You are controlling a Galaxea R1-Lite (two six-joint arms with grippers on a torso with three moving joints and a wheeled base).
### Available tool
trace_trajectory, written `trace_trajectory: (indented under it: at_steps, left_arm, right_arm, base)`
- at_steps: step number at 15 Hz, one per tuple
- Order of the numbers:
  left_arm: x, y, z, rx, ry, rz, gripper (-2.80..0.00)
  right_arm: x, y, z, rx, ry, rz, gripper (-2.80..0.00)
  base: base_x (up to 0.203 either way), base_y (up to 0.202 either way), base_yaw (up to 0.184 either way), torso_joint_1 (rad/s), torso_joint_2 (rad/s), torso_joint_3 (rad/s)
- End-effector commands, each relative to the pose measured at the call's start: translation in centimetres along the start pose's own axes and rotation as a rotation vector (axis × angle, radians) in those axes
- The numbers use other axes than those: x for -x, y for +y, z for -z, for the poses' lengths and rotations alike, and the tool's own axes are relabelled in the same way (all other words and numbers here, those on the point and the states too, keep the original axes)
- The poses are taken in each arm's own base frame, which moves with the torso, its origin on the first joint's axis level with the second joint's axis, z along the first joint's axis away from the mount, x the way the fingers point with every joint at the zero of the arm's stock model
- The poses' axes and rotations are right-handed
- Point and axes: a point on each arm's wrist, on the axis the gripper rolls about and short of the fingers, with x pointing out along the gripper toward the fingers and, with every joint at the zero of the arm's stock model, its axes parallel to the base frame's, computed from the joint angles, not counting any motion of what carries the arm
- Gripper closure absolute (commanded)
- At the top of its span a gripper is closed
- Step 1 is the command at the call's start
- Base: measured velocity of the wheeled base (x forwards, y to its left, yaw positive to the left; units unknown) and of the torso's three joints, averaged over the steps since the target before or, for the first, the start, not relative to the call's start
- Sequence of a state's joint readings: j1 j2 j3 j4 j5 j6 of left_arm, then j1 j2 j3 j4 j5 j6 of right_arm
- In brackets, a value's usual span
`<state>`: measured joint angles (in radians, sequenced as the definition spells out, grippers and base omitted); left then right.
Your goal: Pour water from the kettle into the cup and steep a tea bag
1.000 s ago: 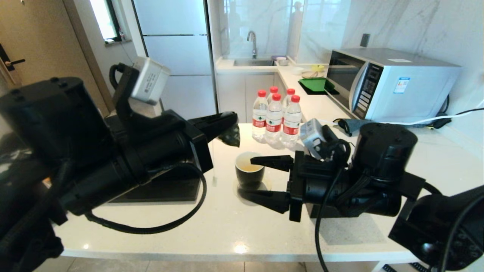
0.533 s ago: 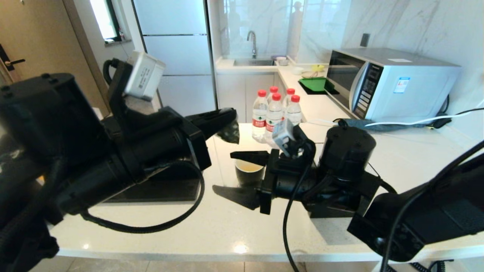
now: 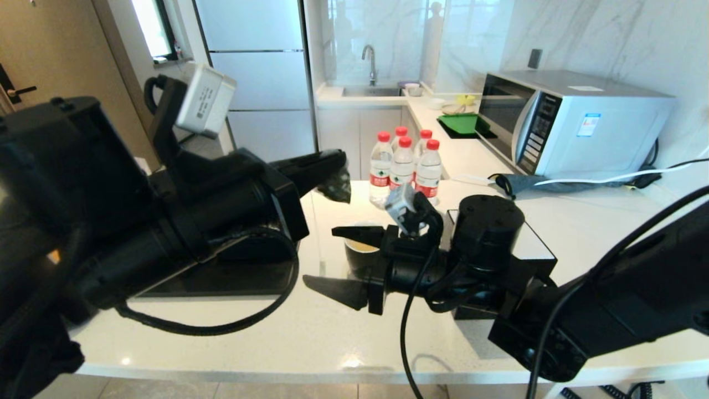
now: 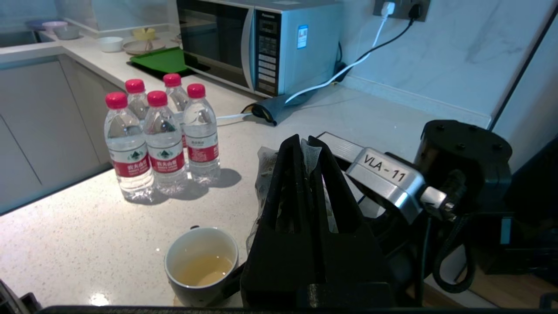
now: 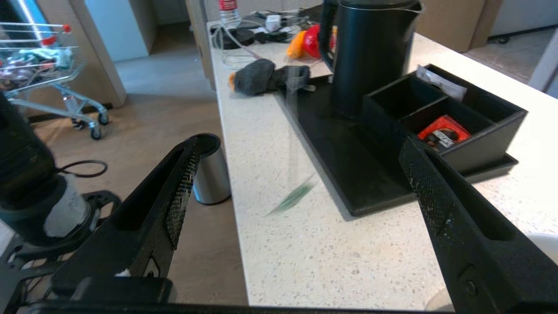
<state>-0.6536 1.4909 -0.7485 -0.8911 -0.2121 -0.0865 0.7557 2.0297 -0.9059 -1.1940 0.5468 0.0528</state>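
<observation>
My left gripper [image 3: 339, 162] hangs above the counter, shut on the grey-green tea bag [image 3: 335, 189], whose mesh bulges beside the fingers [image 4: 263, 174]. A thin string with a blurred greenish tag [image 5: 290, 196] dangles below it. The black cup [image 3: 363, 259], white inside, holds pale yellow tea [image 4: 201, 267] and stands below and a little right of the bag. My right gripper [image 3: 321, 256] is open, low over the counter, its fingers [image 3: 354, 234] on either side of the hanging string and tag. The matte black kettle [image 5: 370, 52] stands on a black tray [image 5: 344, 165]; my left arm hides it in the head view.
Several water bottles [image 3: 404, 166] stand behind the cup. A microwave [image 3: 570, 122] sits at the back right. A black box with a white top [image 3: 534, 244] lies under my right arm. A compartment box with a red packet [image 5: 442, 133] is on the tray. A bin [image 5: 210, 170] is on the floor.
My right gripper has slid left along the counter and opened wider, so its fingers now reach past the cup. My left gripper, still holding the tea bag, has risen slightly.
</observation>
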Motion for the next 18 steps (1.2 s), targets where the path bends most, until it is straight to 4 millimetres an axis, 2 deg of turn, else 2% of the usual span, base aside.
trace_trajectory:
  at_steps: [1, 13, 14, 18]
  left_arm:
    - [-0.06, 0.01, -0.08, 0.0, -0.006, 0.001, 0.0]
    - [-0.12, -0.3, 0.05, 0.002, 0.005, 0.016, 0.0]
    - [-0.12, -0.3, 0.07, 0.004, 0.007, 0.016, 0.0]
    - [-0.12, -0.29, 0.07, 0.004, 0.007, 0.014, 0.0]
  right_arm:
    - [-0.43, -0.27, 0.33, 0.0, -0.004, 0.004, -2.8]
    - [-1.42, -0.53, 0.54, -0.007, -0.014, -0.004, -2.8]
    - [-1.41, -0.52, 0.5, -0.007, -0.015, -0.004, 0.0]
    - [-1.4, -0.51, 0.37, -0.006, -0.019, -0.004, 0.0]
  base:
    - [0.0, 0.0, 0.0, 0.0, 0.0, 0.0]
    - [0.0, 0.0, 0.0, 0.0, 0.0, 0.0]
    - [0.0, 0.0, 0.0, 0.0, 0.0, 0.0]
    - [0.0, 0.0, 0.0, 0.0, 0.0, 0.0]
